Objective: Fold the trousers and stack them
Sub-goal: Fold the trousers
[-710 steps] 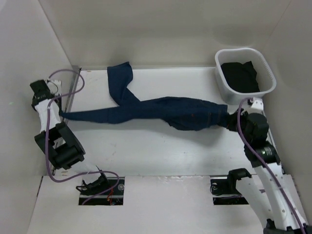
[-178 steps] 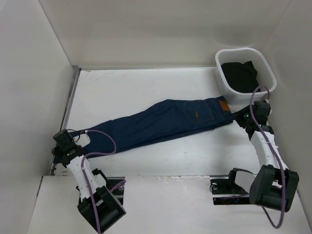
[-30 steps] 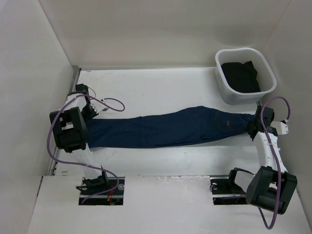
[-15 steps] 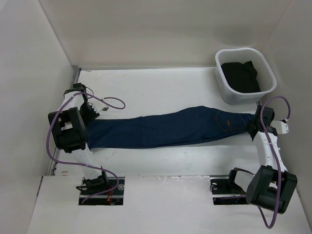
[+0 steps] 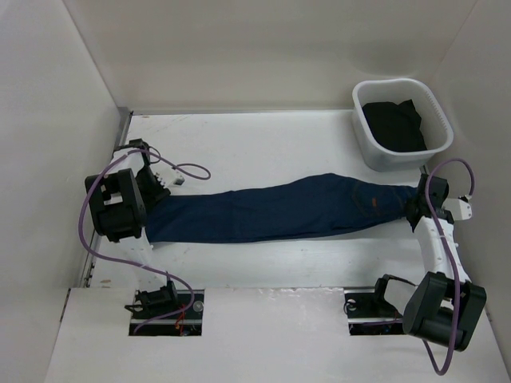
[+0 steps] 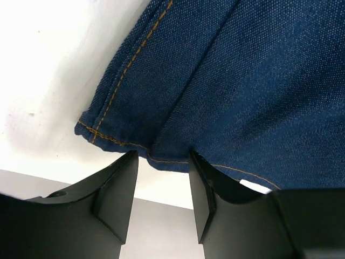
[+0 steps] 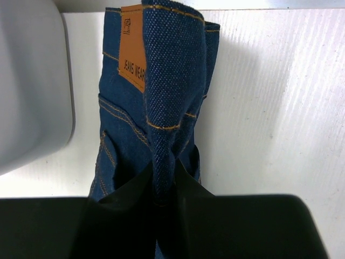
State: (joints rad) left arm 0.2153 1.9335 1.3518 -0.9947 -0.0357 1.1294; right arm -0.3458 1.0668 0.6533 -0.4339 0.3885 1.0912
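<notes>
Top external, left end effector (image 6: 161, 159) apart at trousers (image 5: 271, 211) hem, right end effector (image 7: 163, 178) clamped on waistband

The left gripper (image 6: 161, 181) stood with jaws parted; the right gripper (image 7: 163, 186), forearm outstretched, pinched the jeans (image 7: 175, 81).

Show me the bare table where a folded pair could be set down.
Widest free patch: white table between the dark navy denim trousers and the back wall, left of the white plastic basket. A narrower strip runs along the near edge below the trousers. Crowded: both trouser ends, at the left gripper and right gripper, and the basket corner.
</notes>
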